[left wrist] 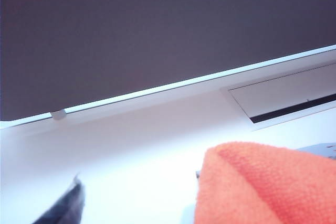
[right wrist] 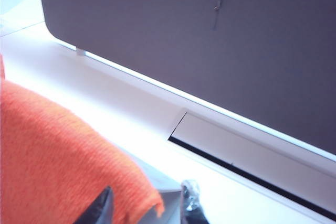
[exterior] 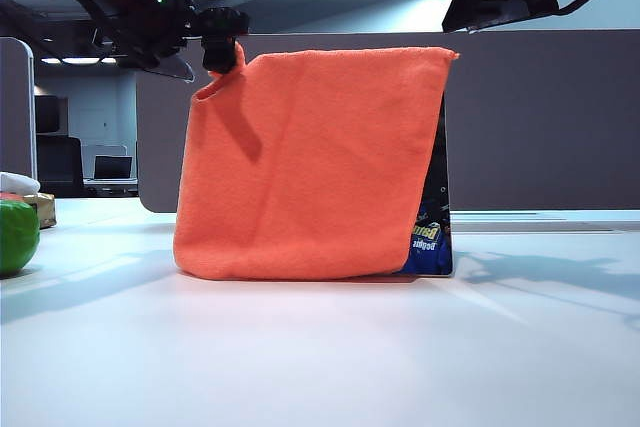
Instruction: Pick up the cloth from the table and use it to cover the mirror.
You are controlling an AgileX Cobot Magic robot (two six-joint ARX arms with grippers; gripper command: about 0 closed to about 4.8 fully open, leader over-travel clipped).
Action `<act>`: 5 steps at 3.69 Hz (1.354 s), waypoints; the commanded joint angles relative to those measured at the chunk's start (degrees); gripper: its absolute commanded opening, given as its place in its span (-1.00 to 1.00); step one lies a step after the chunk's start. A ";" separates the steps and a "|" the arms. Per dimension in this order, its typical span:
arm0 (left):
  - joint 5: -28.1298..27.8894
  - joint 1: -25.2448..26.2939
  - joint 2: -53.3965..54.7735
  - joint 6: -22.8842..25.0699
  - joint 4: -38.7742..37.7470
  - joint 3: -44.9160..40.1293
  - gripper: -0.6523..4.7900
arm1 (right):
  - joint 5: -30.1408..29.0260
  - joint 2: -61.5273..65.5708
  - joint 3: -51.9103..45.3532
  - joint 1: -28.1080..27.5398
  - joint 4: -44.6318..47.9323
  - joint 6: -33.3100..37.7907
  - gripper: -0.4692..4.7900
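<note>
The cloth (exterior: 300, 162) drapes the mirror (exterior: 437, 217), its right edge bare. Left claw (exterior: 222, 55), apart, hovers at its top-left corner; right claw (right wrist: 144, 208), apart, straddles the top-right corner.

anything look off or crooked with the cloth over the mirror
Yes. The cloth hangs askew: its lower right edge slants inward, leaving a strip of the mirror bare. Its top left corner pokes up beside the left gripper. The right gripper sits at the cloth's other top corner.

cloth (exterior: 300, 162): orange, draped over mirror | mirror (exterior: 435, 217): upright on table (exterior: 320, 357), right edge exposed
</note>
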 commanded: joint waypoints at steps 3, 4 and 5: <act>0.44 -0.83 -0.22 -4.26 2.54 0.24 -0.71 | -3.61 4.20 0.24 0.02 3.54 0.00 -0.10; 0.42 -0.83 -0.22 -4.26 2.54 0.24 -0.72 | -3.56 4.20 0.24 0.00 3.65 0.00 -0.12; 0.44 -0.85 -0.22 -4.26 2.40 0.24 -0.71 | -3.52 4.20 0.24 0.02 3.63 0.00 -0.58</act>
